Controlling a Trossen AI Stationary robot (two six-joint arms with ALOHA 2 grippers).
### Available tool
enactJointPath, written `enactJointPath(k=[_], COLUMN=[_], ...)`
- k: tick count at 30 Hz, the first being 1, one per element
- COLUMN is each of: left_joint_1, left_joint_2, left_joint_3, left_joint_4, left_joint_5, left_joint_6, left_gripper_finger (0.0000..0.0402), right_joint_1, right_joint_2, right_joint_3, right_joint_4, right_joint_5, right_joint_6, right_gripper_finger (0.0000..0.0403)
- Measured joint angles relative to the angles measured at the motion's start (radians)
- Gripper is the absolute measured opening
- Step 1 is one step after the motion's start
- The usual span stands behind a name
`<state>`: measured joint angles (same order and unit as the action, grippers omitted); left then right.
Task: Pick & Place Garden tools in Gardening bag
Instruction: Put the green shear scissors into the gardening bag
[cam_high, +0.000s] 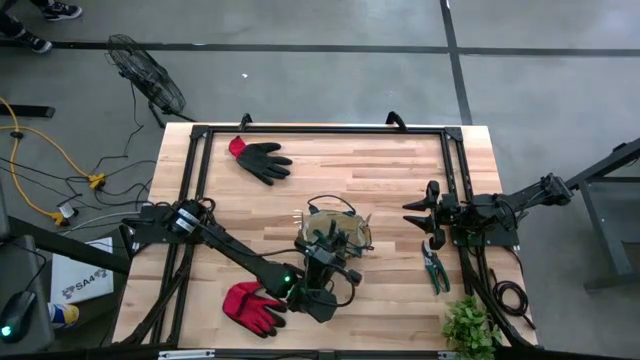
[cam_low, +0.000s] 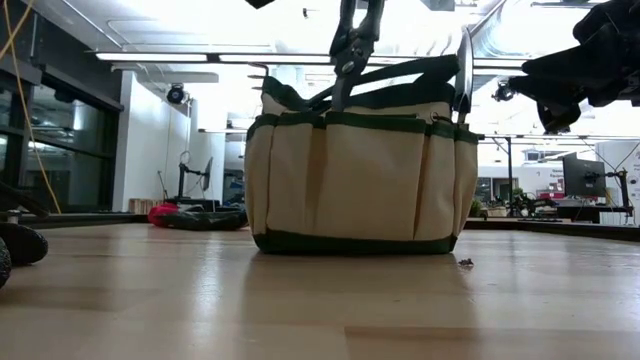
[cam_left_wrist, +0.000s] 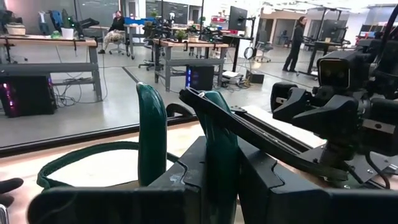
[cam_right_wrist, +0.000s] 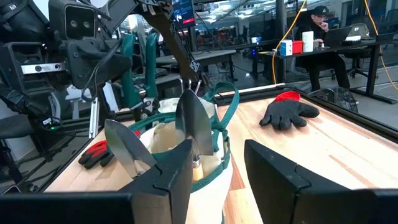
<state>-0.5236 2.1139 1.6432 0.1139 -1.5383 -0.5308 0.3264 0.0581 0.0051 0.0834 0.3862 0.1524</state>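
A green-handled pruner (cam_left_wrist: 186, 140) is pinched by the left gripper (cam_high: 322, 262) over the gardening bag (cam_high: 337, 235) at table centre, blades down for dropping in, while the right gripper (cam_high: 421, 213) is held spread and empty beside it.

The left dark six-joint arm reaches from its base at the table's left edge diagonally toward the near middle of the table. Its two-finger left gripper (cam_high: 322, 268) is clamped around a pair of green-handled pruners (cam_left_wrist: 186, 140), the handles standing between its dark fingers (cam_left_wrist: 273, 193) in its wrist view. The right dark six-joint arm lies along the table's right side, its wrist turned toward the centre. Its right gripper (cam_high: 420, 212) hangs above the wood, with its fingers (cam_right_wrist: 171, 177) parted and nothing between them.
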Motion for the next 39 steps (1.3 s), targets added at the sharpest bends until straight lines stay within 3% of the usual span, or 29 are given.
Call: enactJointPath(k=[18, 39], left_joint_1=[0.000, 0.014], left_joint_2=[0.040, 0.087], left_joint_3=[0.001, -0.001], left_joint_4=[0.007, 0.010], left_joint_5=[0.015, 0.013], left_joint_6=[-0.104, -0.094], left_gripper_finger=[0.0048, 0.0048], right_joint_1=[0.000, 0.000], right_joint_2=[0.000, 0.000], right_joint_3=[0.000, 0.000], right_joint_4=[0.000, 0.000], right_joint_5=[0.000, 0.000], right_joint_6=[0.000, 0.000], right_gripper_finger=[0.0137, 0.0137])
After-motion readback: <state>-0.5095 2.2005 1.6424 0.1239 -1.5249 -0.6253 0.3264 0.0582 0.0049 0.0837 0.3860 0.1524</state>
